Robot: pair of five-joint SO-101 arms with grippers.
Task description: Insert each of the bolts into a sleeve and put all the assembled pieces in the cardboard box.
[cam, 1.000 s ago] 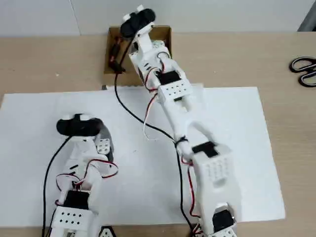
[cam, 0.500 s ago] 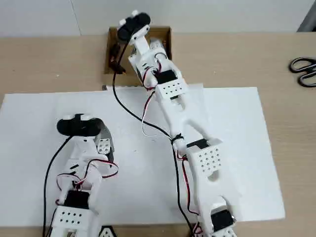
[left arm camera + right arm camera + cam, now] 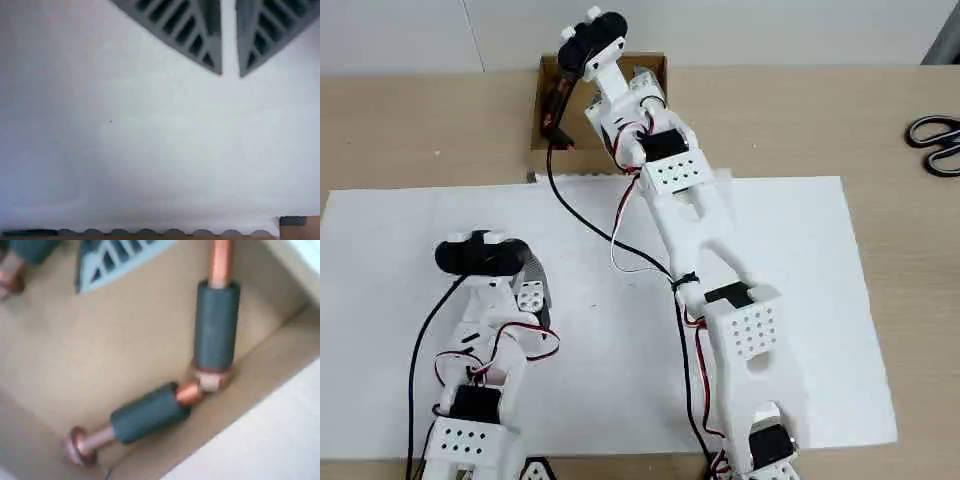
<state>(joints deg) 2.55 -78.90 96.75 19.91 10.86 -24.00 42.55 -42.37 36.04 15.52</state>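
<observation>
The box (image 3: 542,138) sits at 11 o'clock on the desk (image 3: 420,110), just past the far edge of the paper (image 3: 790,250). The right arm (image 3: 695,210) stretches from 5 o'clock across the paper to the box. The right pincer (image 3: 558,105) hangs inside the box, in its 3 o'clock half; whether it is apart or together I cannot tell.

On the box floor one piece (image 3: 216,325), a dark sleeve on a copper bolt, lies with its head against a wall. A second piece (image 3: 150,412) lies along that same wall, its bolt tip touching the first one's head. A third piece (image 3: 25,250) lies well apart from both.

The left arm (image 3: 480,340) is at 7 o'clock. Its left pincer (image 3: 229,74) is over the paper, its tips almost together with a thin slit between, clamped on nothing.

Scissors (image 3: 935,140) lie at 2 o'clock, near the desk's edge.
</observation>
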